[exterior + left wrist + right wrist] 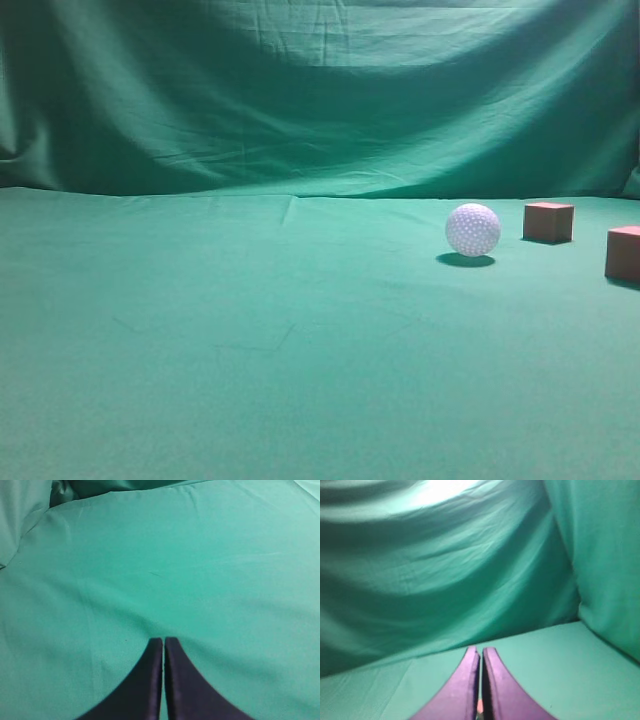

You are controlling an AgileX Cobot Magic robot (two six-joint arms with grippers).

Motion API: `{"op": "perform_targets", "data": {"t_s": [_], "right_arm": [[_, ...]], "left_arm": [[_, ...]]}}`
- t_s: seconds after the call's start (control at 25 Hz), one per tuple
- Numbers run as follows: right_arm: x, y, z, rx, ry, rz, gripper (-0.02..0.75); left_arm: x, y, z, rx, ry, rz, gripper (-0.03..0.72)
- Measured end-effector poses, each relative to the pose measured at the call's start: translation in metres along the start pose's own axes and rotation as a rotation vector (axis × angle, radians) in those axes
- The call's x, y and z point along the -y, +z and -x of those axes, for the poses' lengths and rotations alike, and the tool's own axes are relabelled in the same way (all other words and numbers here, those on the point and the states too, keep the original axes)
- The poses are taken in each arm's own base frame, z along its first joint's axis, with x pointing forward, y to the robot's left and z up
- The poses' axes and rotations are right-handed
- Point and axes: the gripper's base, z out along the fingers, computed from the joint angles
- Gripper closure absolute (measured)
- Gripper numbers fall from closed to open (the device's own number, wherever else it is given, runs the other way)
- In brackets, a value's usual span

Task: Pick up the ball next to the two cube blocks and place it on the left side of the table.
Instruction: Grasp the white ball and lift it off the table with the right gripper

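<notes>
One white dimpled ball (472, 229) on the green worktop (250, 350), two reddish-brown cubes (548, 221) (623, 252) beside it, left fingers (163, 640) together, right fingers (480, 650) together, both empty

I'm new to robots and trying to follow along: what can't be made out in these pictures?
- Exterior view: nearer cube block is cut off by the right edge; neither arm appears.
- Left wrist view: left gripper, jaws closed, over bare table; ball outside frame.
- Right wrist view: right gripper faces the backdrop; blurry.
</notes>
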Motion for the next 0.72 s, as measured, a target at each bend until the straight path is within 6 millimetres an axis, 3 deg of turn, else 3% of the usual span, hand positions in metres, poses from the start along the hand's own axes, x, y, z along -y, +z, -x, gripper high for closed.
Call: {"op": "perform_targets", "data": {"t_s": [0.08,0.36,0.56,0.72], "right_arm": [[-0.009,0.008,0.018,-0.143,-0.002,0.011,0.738],[-0.026,0.065,0.038,-0.633,-0.052,0.053,0.738],[-0.05,0.118,0.04,-0.779,-0.205,0.236,0.738],[-0.074,0.165,0.026,-0.922,-0.268,0.337,0.738]], "left_arm": [[0.0,0.0,0.0,0.0,0.0,0.0,0.688],[0.0,0.0,0.0,0.0,0.0,0.0,0.688],[0.0,0.0,0.0,0.0,0.0,0.0,0.688],[0.0,0.0,0.0,0.0,0.0,0.0,0.688]]}}
